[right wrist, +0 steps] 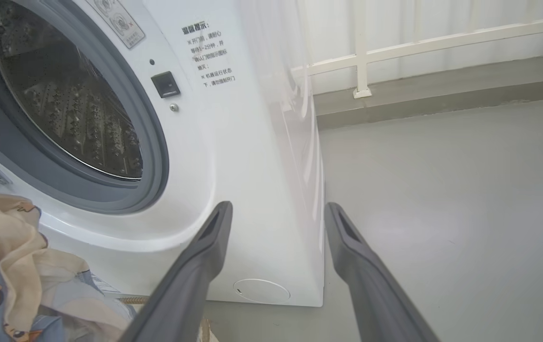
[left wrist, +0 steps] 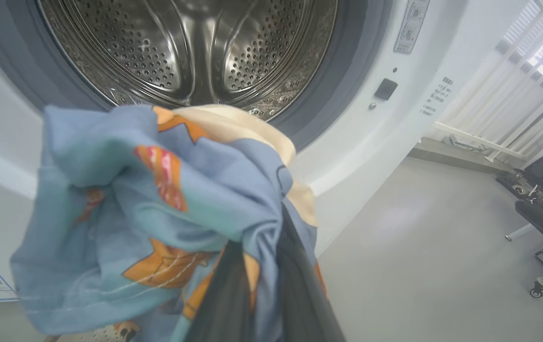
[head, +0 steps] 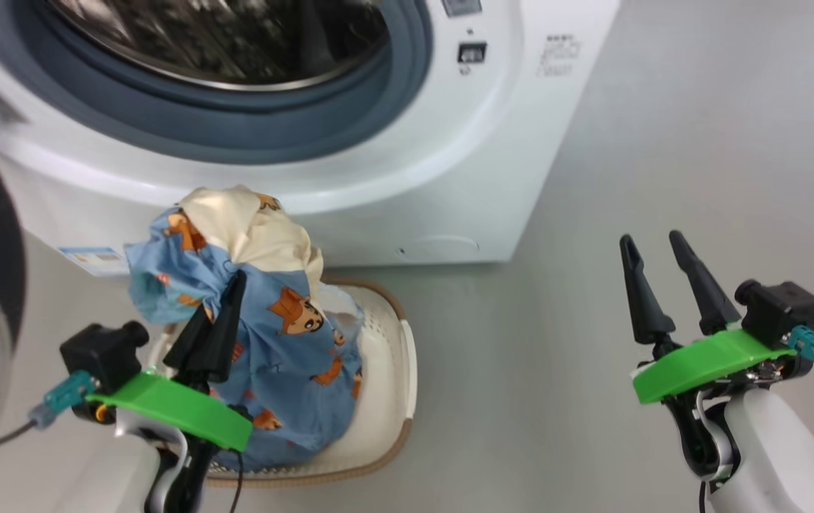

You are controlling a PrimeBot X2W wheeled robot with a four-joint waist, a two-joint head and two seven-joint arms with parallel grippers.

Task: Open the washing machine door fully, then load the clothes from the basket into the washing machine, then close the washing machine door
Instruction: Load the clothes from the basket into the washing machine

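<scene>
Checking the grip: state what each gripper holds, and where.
The left gripper pinches the clothes at a bunched upper fold; the right gripper holds nothing.

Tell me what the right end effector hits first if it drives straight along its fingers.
Likely the washer, near its front corner: the open right end effector points there with nothing between. Depth is unclear, so it might graze past.

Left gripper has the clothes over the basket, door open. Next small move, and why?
Probably lift the left gripper up and forward toward the drum: it is shut on the clothes, the bundle sits partly out of the basket, and the drum mouth ahead looks unobstructed.
</scene>
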